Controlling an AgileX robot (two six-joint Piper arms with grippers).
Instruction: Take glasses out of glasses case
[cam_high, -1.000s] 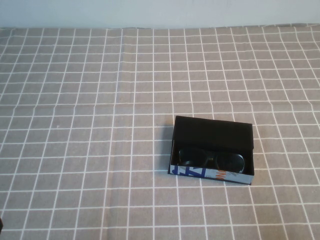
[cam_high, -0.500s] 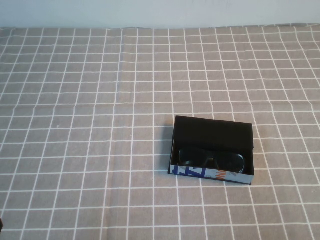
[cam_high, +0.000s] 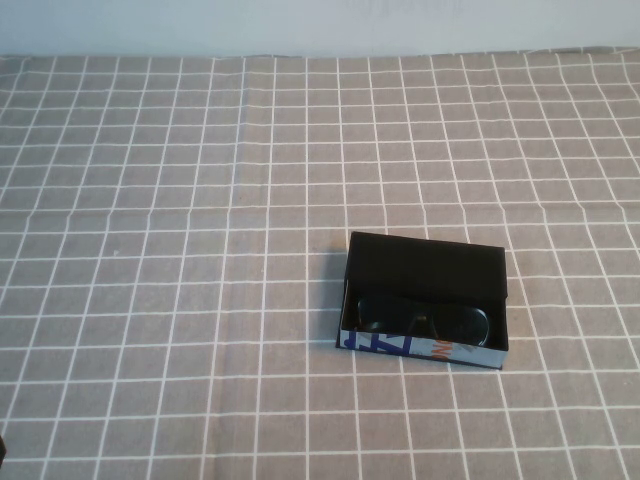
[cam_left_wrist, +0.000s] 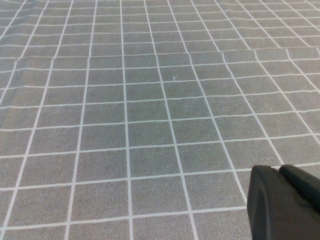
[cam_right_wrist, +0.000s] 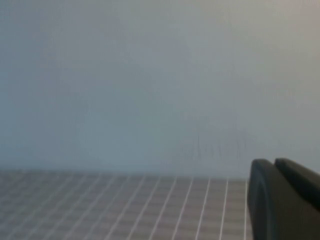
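Right of centre in the lower half of the high view, the rectangular glasses case (cam_high: 425, 300), black inside with a white outer side carrying blue letters and an orange mark, lies open on the desk (cam_high: 160, 250), which is covered by a grey cloth with a white grid. Its black lid stands toward the far side, and the white lettered wall faces the camera. Inside the case, close against that lettered wall, lie the black thick-framed glasses (cam_high: 422, 318) with dark tinted lenses; they sit wholly within the case, lenses side by side across its length.

Neither arm reaches into the high view. The left gripper (cam_left_wrist: 284, 202) shows only as a dark rounded tip at the lower right corner of the left wrist view, above bare checked cloth; whether its jaws are wide or narrow I cannot tell. The right gripper (cam_right_wrist: 282, 200) shows likewise as a dark tip at the lower right of the right wrist view, before a pale wall (cam_right_wrist: 150, 80) and a strip of cloth; its jaws' state I cannot tell either.
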